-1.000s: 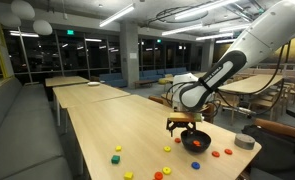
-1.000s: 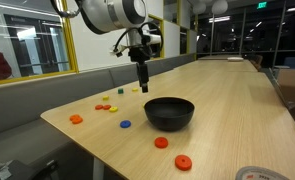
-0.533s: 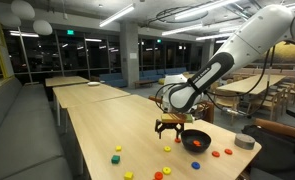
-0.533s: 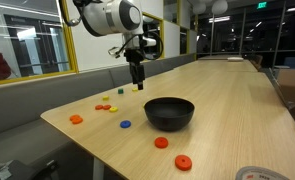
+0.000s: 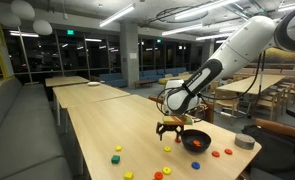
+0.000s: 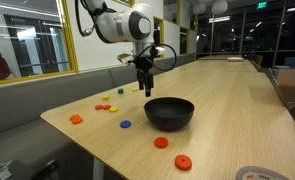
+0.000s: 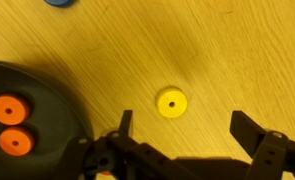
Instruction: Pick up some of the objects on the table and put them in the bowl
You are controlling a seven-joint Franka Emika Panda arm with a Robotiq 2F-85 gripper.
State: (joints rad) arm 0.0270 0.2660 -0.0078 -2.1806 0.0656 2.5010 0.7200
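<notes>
While tool [image 7: 184,126] hovers spread wide, yellow disc [image 7: 171,102] below, black bowl [image 7: 59,108] beside

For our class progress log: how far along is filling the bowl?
Done: two orange discs lie in the bowl. In hand: nothing yet; the open claw hangs over a yellow disc. Left: that disc, plus a blue disc and red discs on the table.

black bowl [image 7: 42,85] | yellow disc [image 7: 171,102] | orange discs [image 7: 9,108] | pale wood table [image 7: 237,50]

Opposed views across table [image 5: 105,125]; wrist overhead.
</notes>
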